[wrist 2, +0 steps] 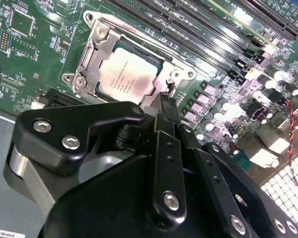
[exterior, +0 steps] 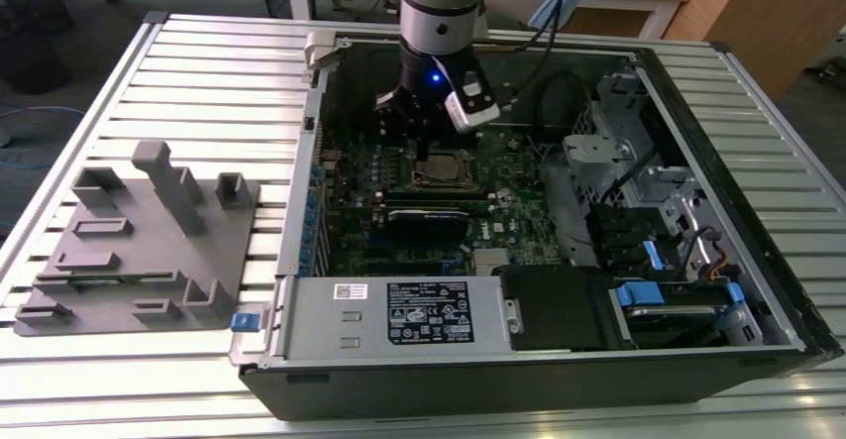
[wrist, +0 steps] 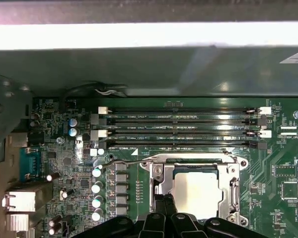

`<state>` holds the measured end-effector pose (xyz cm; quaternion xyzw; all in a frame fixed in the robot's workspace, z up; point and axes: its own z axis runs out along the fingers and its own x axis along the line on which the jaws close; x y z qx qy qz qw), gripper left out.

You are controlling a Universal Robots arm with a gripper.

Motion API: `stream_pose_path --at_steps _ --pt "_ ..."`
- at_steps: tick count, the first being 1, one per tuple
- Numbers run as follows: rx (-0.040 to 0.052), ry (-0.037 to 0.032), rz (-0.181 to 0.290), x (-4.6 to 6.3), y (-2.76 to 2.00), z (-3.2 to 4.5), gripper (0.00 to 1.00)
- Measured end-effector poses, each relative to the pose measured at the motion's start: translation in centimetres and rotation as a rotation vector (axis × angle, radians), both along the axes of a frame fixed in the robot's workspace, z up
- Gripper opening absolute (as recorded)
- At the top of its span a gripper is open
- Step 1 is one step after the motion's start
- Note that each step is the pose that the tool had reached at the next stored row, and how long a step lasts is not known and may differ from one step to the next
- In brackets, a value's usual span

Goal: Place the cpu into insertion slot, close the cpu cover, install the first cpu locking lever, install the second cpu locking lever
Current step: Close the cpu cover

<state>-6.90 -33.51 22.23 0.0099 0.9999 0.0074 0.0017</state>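
Note:
The cpu, a silvery square chip, lies in the insertion slot on the green board. The cpu cover, a silvery frame, lies flat around it, and the chip shows through its window. My gripper hangs just over the socket's edge. Its black fingers are drawn together with nothing held, and the tips sit right at the cover's rim. A thin wire lever runs along the socket side nearest the memory slots.
Long black memory slots lie beside the socket. Capacitors stand close by. The open case holds a labelled power supply and a drive cage. A grey fixture sits at the exterior view's left.

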Motion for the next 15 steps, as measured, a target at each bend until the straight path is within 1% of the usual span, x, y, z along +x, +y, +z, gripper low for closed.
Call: stream_pose_path --at_steps 3,11,13,15 --pt "0.0 0.0001 0.0 0.5 0.0 0.0 0.11" --pt "-0.0001 0.0001 0.0 2.6 -0.01 0.0 0.11" --pt "-0.0001 0.0001 0.0 2.9 -0.01 0.0 0.11" --pt "0.0001 0.0 0.0 2.9 -0.01 0.0 0.11"
